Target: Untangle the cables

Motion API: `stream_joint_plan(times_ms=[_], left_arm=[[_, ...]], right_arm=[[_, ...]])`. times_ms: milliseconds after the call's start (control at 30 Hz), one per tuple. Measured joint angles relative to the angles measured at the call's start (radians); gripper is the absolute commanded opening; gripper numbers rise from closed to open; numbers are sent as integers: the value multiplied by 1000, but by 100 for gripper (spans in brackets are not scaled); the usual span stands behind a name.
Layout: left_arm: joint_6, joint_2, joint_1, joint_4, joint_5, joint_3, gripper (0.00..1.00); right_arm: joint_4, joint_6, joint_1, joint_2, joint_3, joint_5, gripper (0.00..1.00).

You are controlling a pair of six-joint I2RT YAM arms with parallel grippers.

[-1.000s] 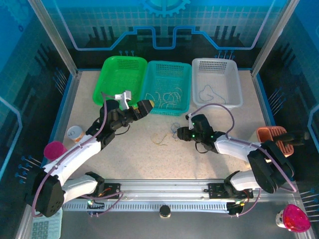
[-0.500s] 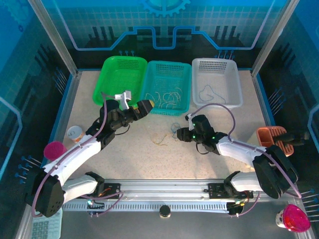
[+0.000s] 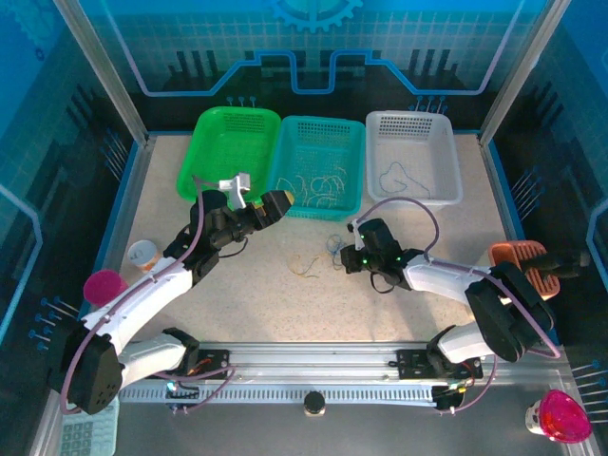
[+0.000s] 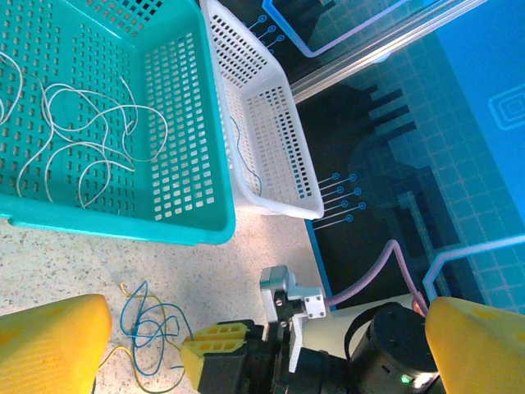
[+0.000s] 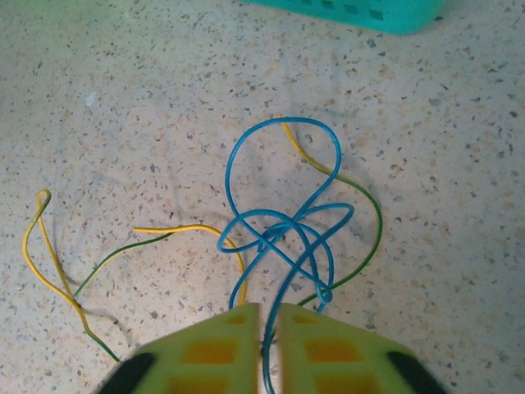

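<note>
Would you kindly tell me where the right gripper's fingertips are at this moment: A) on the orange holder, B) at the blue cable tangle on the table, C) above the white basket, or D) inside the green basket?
B: in the right wrist view the shut right gripper sits at the edge of the looped blue cable lying on the speckled table, near the teal basket.

Lit brightly and evenly from overhead; cast only faint, soft shadows on the desk (image 5: pixel 123 98); looked sharp, tinted blue around the edges.
</note>
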Motion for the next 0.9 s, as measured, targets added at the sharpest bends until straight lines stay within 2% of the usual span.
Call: stream_joint_plan(times_ms=[200,500,700,900], left_arm=[[0,-2,0,0,0,0,99],[0,-16,0,-1,4,0,99],[0,-3,-4,-1,39,0,99],[0,76,-77,2,49,0,99]], right_arm=[[-23,-11,0,-19,21,0,0],[-106,-29,-5,-217,56,-1,0],[-123,-27,-32,-278,67,-39,0],[-131,-10,-49,-310,68,-103,0]])
